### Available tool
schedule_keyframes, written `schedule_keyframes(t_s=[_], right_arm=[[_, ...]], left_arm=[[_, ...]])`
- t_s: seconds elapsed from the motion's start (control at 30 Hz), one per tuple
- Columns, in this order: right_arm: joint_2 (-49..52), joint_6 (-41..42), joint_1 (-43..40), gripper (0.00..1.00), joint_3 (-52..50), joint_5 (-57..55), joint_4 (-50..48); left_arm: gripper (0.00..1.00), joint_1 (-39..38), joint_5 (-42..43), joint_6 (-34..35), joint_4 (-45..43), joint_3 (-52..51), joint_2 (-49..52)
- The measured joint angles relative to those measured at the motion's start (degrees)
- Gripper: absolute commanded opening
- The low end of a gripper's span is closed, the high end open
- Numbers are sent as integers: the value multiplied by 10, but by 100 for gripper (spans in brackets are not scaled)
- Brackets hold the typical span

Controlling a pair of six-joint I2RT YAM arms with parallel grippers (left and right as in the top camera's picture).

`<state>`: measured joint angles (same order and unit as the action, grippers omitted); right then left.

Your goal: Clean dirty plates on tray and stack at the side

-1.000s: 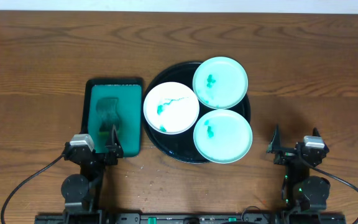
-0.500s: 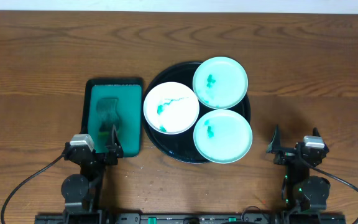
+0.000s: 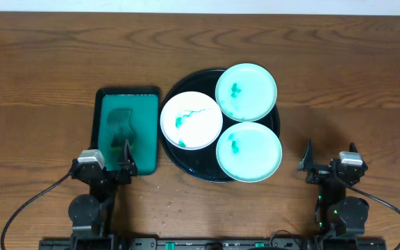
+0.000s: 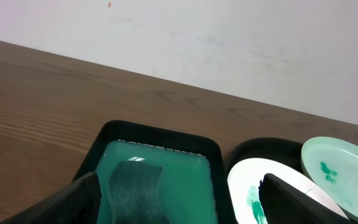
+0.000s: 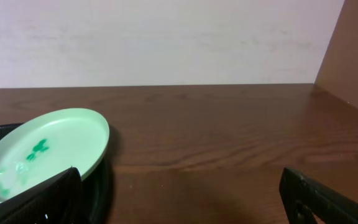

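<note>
1. Wooden worktop [image 3: 47, 55] carries everything. Both arms sit at its near edge, and there is bare wood ahead of the right end effector [image 3: 330, 161], where we judge the stack could go.
2. We find the black tray [image 3: 194, 169] ahead of and between the two end effectors, with all three plates on it.
3. The green sponge tray [image 3: 144, 118] lies just ahead of the left end effector [image 3: 108, 161].
4. The white plate [image 3: 191, 120] is ahead and to the right of the left end effector. The near mint plate [image 3: 249, 152] is to the left of the right end effector, and the far mint plate [image 3: 246, 92] lies beyond it. All three show teal smears, so we judge that cleaning has not begun.
5. The dark sponge [image 3: 121, 125] rests in the green tray, straight ahead of the left end effector.
6. Both end effectors stand wide and hold nothing. We think the next move calls for the left one to reach forward, come down over the sponge and close on it, while the right one gets ready to take a plate.
</note>
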<state>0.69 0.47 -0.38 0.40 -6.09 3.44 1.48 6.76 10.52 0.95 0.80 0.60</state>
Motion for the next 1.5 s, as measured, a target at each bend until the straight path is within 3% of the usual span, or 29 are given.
schedule_keyframes(t_s=[0.43, 0.63, 0.77, 1.03, 1.13, 1.3, 1.33, 1.5], right_arm=[[0, 0, 0, 99, 0, 0, 0], [0, 0, 0, 99, 0, 0, 0], [0, 0, 0, 99, 0, 0, 0], [0, 0, 2, 99, 0, -2, 0], [0, 0, 2, 99, 0, -2, 0], [0, 0, 2, 99, 0, -2, 0], [0, 0, 2, 99, 0, -2, 0], [0, 0, 2, 99, 0, -2, 0]], left_arm=[[82, 0, 7, 1, 3, 10, 8], [82, 0, 9, 2, 26, 100, 118], [82, 0, 11, 2, 114, 228, 268], [82, 0, 32, 18, 440, 555, 581], [82, 0, 51, 19, 533, 638, 655], [82, 0, 99, 21, 638, 680, 718], [96, 0, 105, 22, 650, 680, 725], [98, 0, 125, 26, 687, 679, 744]])
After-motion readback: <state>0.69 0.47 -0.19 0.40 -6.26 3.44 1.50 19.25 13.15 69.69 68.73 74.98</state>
